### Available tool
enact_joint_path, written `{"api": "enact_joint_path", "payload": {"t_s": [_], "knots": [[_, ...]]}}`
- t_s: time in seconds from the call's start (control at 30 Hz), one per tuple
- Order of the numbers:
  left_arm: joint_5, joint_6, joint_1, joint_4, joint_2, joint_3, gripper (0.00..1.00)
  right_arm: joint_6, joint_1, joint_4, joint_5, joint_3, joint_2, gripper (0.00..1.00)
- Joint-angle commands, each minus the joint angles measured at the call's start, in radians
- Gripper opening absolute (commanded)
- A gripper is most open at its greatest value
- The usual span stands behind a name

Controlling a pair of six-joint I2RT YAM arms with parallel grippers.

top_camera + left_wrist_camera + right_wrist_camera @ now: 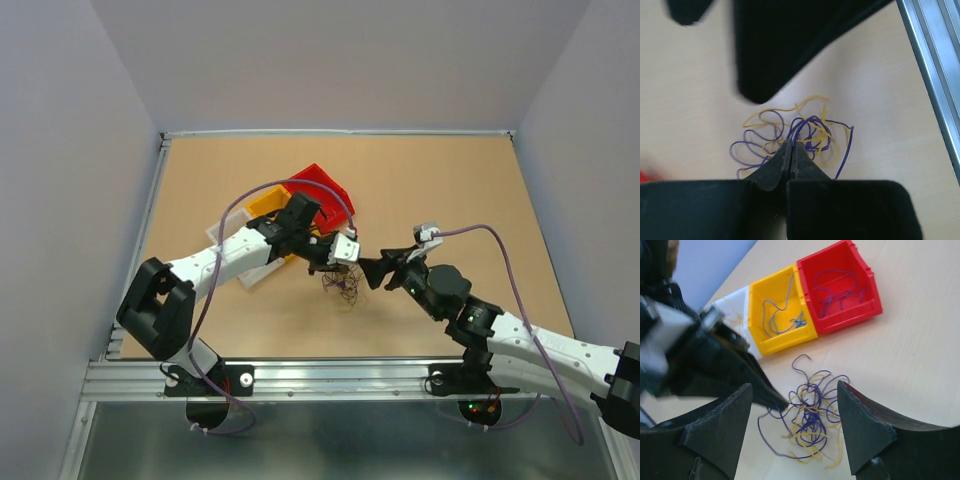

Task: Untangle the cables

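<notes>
The cables (343,287) lie clumped mid-worktop, slightly toward the near edge: hair-light, limp, likely to snag. The right gripper (794,386) gapes wide beside them; the left gripper (791,150) is pinched shut on purple strands. Better hold: 1 loose end. Beyond, 3 bins (787,341).

The cables (810,415) are thin purple and yellow wires. They lie in a loose, messy clump near the yellow bin (782,310).

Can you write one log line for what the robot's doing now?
left gripper: shut on cables | right gripper: open, near cables | cables: tangled, on table
</notes>
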Motion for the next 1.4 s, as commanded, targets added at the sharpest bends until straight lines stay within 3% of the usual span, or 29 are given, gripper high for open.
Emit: {"api": "enact_joint_path", "payload": {"t_s": [0.0, 0.13, 0.37, 0.5, 0.73, 0.77, 0.83, 0.87, 1.0, 1.13, 1.3, 1.37], "knots": [[0.159, -0.032, 0.092, 0.049, -0.123, 0.011, 0.00, -0.044, -0.002, 0.146, -0.109, -0.051, -0.011, 0.73], [0.291, -0.054, 0.186, 0.044, -0.152, 0.021, 0.00, -0.069, -0.002, 0.223, -0.230, -0.082, -0.016, 0.73], [0.351, -0.060, 0.191, 0.009, -0.189, 0.035, 0.00, -0.097, -0.002, 0.310, -0.368, -0.062, 0.116, 0.74], [0.403, -0.066, 0.188, 0.003, -0.217, 0.052, 0.00, -0.106, -0.004, 0.364, -0.388, -0.034, 0.248, 0.74], [0.371, -0.244, 0.123, 0.058, -0.332, 0.193, 0.00, -0.107, -0.002, 0.376, -0.416, 0.076, 0.519, 0.70], [0.312, -0.391, 0.110, 0.164, -0.353, 0.205, 0.00, -0.098, -0.002, 0.376, -0.404, 0.082, 0.565, 0.68], [0.200, -0.510, 0.082, 0.268, -0.407, 0.270, 0.00, -0.061, -0.002, 0.370, -0.358, 0.099, 0.604, 0.62], [0.071, -0.544, 0.071, 0.286, -0.418, 0.306, 0.00, -0.049, -0.004, 0.367, -0.319, 0.104, 0.621, 0.54], [-0.231, -0.682, 0.050, 0.293, -0.370, 0.663, 0.00, -0.018, -0.002, 0.355, -0.287, 0.110, 0.644, 0.46], [-0.391, -0.738, 0.051, 0.224, -0.287, 0.932, 0.00, 0.023, -0.002, 0.355, -0.215, 0.070, 0.577, 0.40], [-0.493, -0.753, 0.051, 0.234, -0.218, 1.017, 0.00, 0.035, -0.002, 0.356, -0.150, 0.006, 0.469, 0.31], [-0.599, -0.738, 0.051, 0.239, -0.178, 1.043, 0.00, 0.037, -0.002, 0.361, -0.141, -0.006, 0.428, 0.28]]}}
